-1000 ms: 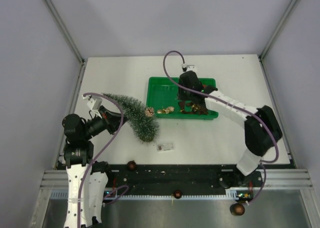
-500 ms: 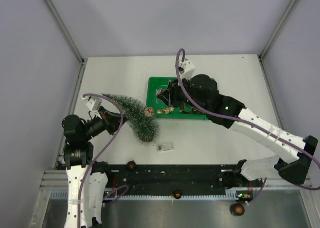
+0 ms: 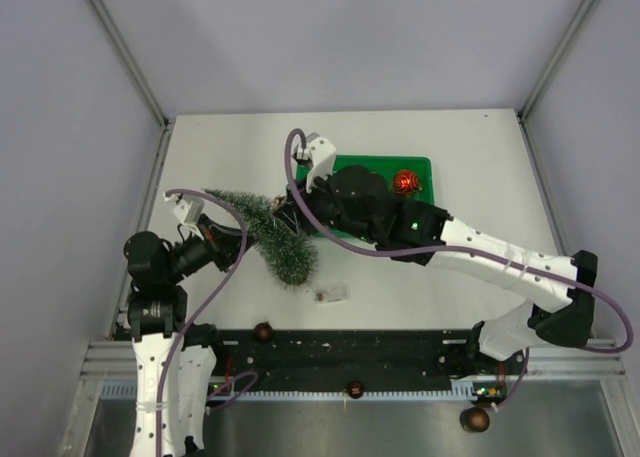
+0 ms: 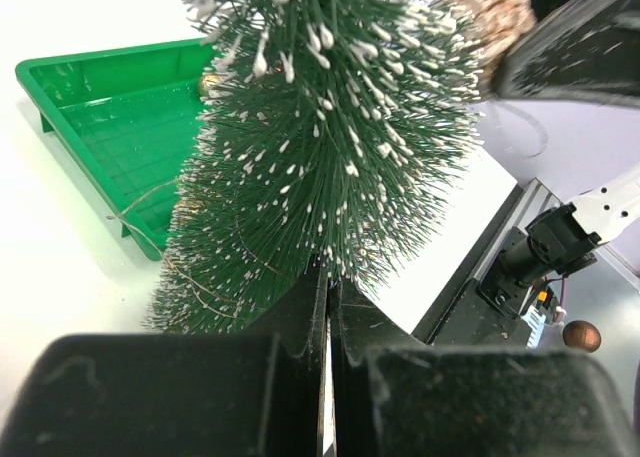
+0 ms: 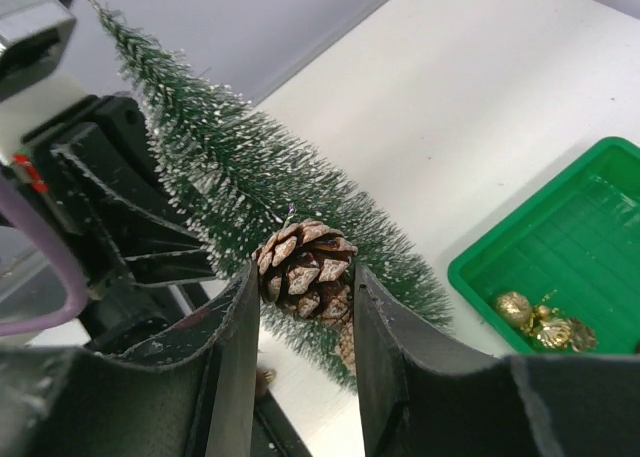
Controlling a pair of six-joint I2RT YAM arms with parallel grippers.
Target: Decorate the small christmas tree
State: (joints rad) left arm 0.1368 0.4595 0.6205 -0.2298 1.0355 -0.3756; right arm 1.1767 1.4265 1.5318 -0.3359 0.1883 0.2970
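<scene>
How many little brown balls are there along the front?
3. Left ball at the table's front edge; middle ball on the rail; right ball below the right arm's base. Others may be hidden.

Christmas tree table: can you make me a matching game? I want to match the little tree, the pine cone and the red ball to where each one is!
Things:
1. small christmas tree
2. pine cone
3. red bauble

Places:
A. lying in the green tray
B. pinched between the fingers of the right gripper, right beside the tree
C. gripped by the left gripper, leaning over the table

Right pairs: 1-C, 2-B, 3-A
</scene>
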